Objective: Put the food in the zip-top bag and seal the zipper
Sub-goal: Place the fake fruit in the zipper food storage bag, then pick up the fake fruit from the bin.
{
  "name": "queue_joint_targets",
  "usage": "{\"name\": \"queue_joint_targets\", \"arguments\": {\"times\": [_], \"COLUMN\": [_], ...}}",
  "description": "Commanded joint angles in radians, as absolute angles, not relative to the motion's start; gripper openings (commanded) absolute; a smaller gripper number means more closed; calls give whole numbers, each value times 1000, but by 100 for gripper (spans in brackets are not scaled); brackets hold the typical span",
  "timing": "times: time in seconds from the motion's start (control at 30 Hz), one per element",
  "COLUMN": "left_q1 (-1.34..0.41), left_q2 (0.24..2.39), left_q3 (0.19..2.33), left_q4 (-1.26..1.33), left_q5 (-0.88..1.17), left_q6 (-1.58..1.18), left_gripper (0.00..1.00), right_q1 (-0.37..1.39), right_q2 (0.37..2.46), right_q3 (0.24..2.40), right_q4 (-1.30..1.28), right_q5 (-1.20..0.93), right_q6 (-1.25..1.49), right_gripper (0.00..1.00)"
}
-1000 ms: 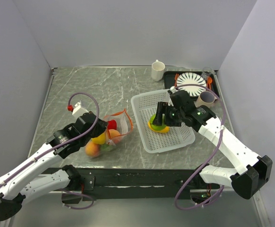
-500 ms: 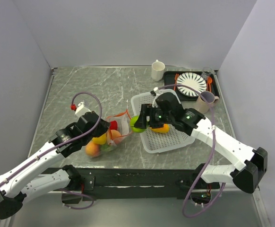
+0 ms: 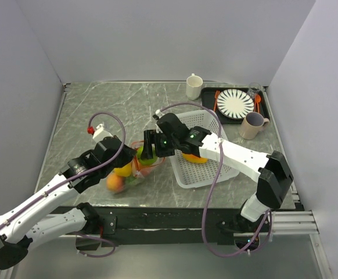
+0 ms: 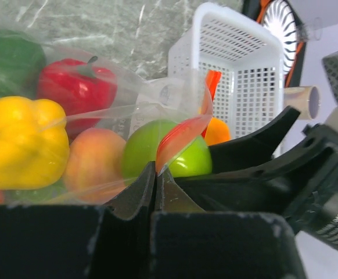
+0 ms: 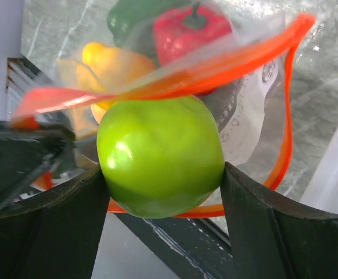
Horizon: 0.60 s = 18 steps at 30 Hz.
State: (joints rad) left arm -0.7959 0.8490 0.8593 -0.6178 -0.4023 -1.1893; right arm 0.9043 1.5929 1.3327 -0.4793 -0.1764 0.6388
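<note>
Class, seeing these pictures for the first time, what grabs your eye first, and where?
The green apple stands out, clamped in the right gripper at the zip-top bag's orange mouth, left of the white basket. Inside it glow red, yellow and green peppers; the left gripper pinches its edge.

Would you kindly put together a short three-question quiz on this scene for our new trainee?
1. True or false: the right gripper holds the green apple.
2. Which food lies in the white basket? A) orange piece B) yellow pepper C) peach
3. What is the left gripper pinching?

Key: 1 true. 2 A. 3 the mouth edge of the zip-top bag.
</note>
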Motion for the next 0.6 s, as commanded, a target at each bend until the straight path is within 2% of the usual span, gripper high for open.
{"name": "queue_joint_targets", "arguments": {"times": [0.0, 0.03, 0.07, 0.13, 0.2, 0.33, 0.57], "left_q1": [-796, -796, -796, -796, -796, -796, -795], "left_q2": [830, 828, 825, 827, 833, 848, 854], "left_q3": [933, 934, 931, 927, 922, 888, 836], "left_q4": [-572, -569, -557, -564, -557, -517, -442], "left_q5": [-376, -371, -361, -368, -361, -344, -334], "left_q6": [-1151, -1140, -1131, -1134, -1129, -1143, -1132], "left_gripper": [1, 1, 1, 1, 1, 1, 1], "right_q1": [913, 913, 913, 913, 911, 897, 850], "right_q2": [1485, 1467, 1448, 1393, 1320, 1253, 1140], "right_q3": [1318, 1309, 1304, 1330, 1318, 1391, 1423], "right_q4": [-474, -492, -491, -608, -618, -828, -952], "right_q5": [-72, -63, -70, 18, 3, 167, 270], "right_q6": [606, 576, 563, 548, 505, 439, 377], "right_gripper": [84, 94, 99, 100, 100, 100, 100]}}
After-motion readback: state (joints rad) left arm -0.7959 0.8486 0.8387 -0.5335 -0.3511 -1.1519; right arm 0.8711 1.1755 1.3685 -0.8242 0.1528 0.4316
